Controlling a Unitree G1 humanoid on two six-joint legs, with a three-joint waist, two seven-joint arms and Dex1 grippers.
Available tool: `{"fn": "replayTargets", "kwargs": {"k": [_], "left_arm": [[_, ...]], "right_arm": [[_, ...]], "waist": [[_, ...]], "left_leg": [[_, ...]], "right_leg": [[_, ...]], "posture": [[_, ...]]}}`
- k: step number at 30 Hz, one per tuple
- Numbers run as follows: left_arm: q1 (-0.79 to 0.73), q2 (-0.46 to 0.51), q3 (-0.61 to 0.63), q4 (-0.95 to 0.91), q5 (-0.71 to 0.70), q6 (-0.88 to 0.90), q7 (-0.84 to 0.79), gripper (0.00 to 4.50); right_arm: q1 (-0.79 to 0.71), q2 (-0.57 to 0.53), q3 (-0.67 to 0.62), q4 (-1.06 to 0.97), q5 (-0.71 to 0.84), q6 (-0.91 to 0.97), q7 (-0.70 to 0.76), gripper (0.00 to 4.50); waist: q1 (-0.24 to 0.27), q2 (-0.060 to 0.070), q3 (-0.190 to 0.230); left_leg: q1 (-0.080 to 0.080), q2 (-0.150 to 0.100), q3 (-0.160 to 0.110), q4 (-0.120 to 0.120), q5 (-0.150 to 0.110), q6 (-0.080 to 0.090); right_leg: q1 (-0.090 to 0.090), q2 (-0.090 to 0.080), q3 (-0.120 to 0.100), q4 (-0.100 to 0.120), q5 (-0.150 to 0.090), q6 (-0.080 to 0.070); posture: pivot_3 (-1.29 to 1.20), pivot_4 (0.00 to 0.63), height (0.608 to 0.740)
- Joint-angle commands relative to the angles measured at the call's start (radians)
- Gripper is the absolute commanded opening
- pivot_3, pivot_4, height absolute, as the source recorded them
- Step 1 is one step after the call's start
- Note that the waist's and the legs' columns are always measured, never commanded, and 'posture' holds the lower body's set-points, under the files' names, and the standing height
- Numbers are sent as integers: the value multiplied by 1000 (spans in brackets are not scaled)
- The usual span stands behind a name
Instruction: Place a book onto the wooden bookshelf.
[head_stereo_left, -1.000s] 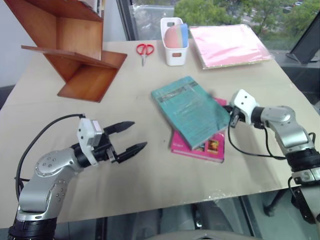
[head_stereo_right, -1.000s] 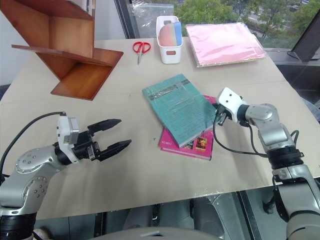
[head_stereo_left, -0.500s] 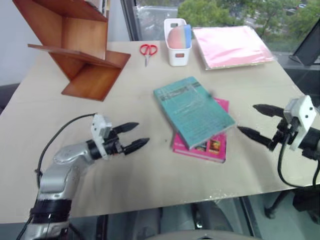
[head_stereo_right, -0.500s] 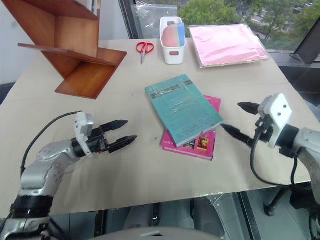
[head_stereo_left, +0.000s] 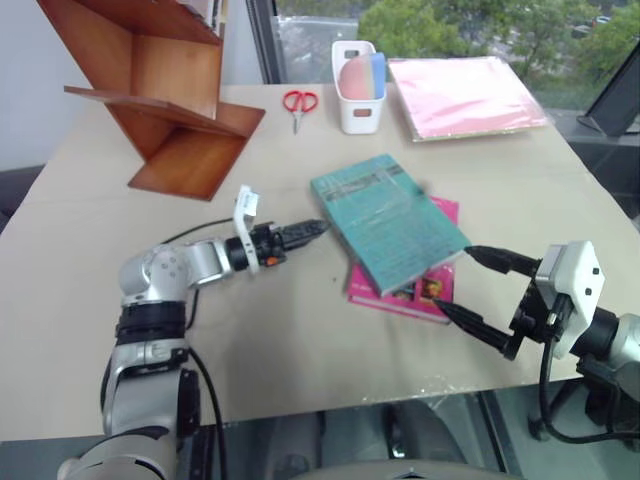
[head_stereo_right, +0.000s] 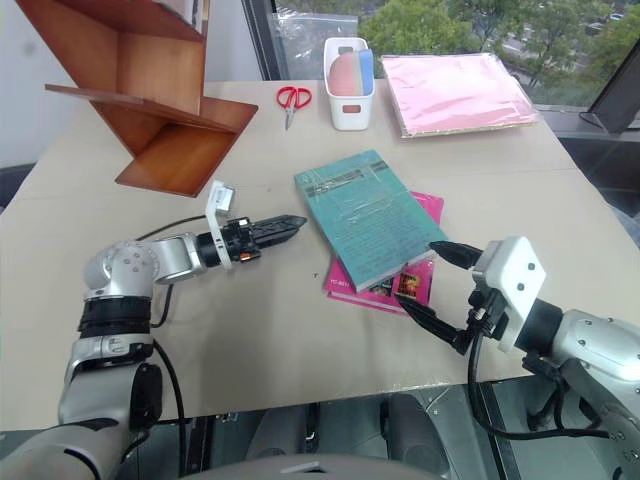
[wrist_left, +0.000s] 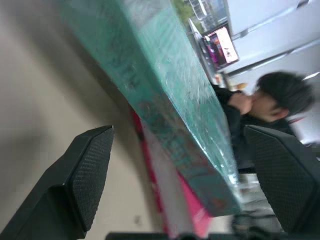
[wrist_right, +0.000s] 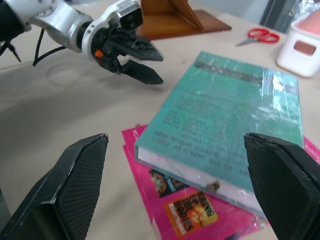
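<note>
The teal-green book lies flat at the middle of the table, slanted on top of a magenta-pink book. My left gripper is open and rolled so one finger stands above the other. Its tips sit just off the book's left edge, and in the left wrist view the book's edge runs between the two pads. My right gripper is open and empty, off the book's near right corner and apart from it. The wooden bookshelf stands at the back left.
Red scissors, a white tub and a pale pink folder lie along the far edge. Bare table stretches in front of the books. A person is seen beyond the table.
My right gripper opened, came off the book's right edge and drew back toward the table's front. My left gripper moved right to the book's left edge and rolled.
</note>
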Motion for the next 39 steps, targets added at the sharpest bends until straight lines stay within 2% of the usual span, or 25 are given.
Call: {"fn": "replayTargets", "kwargs": {"k": [1,9,18,19,20,21,22,25,26,29,30,39], "left_arm": [[-80,-84,114,86,-44,94,140,4500],[-123,-236,266,104,-61,170,354,4500],[-123,-388,374,45,-77,181,530,4500],[-122,-402,385,41,-79,179,550,4007],[-120,-412,395,39,-83,177,563,3947],[-118,-421,402,34,-88,178,573,3563],[-116,-430,411,28,-94,180,587,2982],[-113,-450,436,10,-109,187,623,2037],[-113,-454,442,6,-114,188,634,1473],[-107,-458,462,-11,-137,190,666,163],[-107,-451,475,-18,-150,191,674,55],[-101,-383,545,-85,-239,105,734,55]], "right_arm": [[-4,0,24,-11,-44,-55,-17,4447],[14,1,58,-6,-81,-83,-39,4447],[37,-1,51,4,-104,-109,-38,4447],[42,-1,50,4,-106,-112,-38,4500],[46,-1,48,4,-107,-113,-38,4500],[50,-1,46,5,-109,-115,-38,4500],[54,-1,45,5,-111,-118,-38,4500],[61,-2,46,6,-116,-122,-38,4500],[61,-2,47,6,-117,-123,-38,4500],[57,-2,52,10,-118,-126,-37,4500],[52,-2,57,15,-120,-128,-35,4500],[-44,2,141,102,-152,-163,0,4500]], "waist": [[3,0,0],[4,0,0],[4,-1,0],[4,-1,0],[4,-1,0],[4,-1,0],[4,-1,0],[5,-1,0],[5,-1,0],[4,-1,0],[4,-1,0],[2,-1,0]], "left_leg": [[0,0,-1,0,0,0],[-1,-2,-3,0,0,0],[-1,-4,-5,0,0,0],[-1,-4,-5,0,0,0],[-1,-4,-5,0,0,0],[-1,-4,-5,0,0,0],[-1,-4,-5,0,0,0],[-1,-5,-6,0,0,0],[-1,-5,-6,0,0,0],[-1,-5,-6,0,0,0],[0,-6,-6,0,0,0],[0,-6,-9,0,0,0]], "right_leg": [[0,0,-1,0,0,0],[1,-1,-2,0,0,0],[2,-2,-4,-1,0,0],[2,-2,-4,-1,0,0],[2,-3,-4,-1,0,0],[2,-3,-4,-1,0,0],[2,-3,-4,-1,0,0],[2,-3,-4,-1,0,0],[2,-3,-4,-1,0,0],[3,-4,-5,-1,0,0],[4,-4,-5,-1,0,0],[4,-4,-6,-1,0,0]], "posture": [[0,150,740],[0,150,740],[0,150,740],[0,150,740],[0,150,740],[0,150,740],[0,150,740],[0,150,740],[0,150,740],[0,150,740],[0,150,740],[0,150,740]]}}
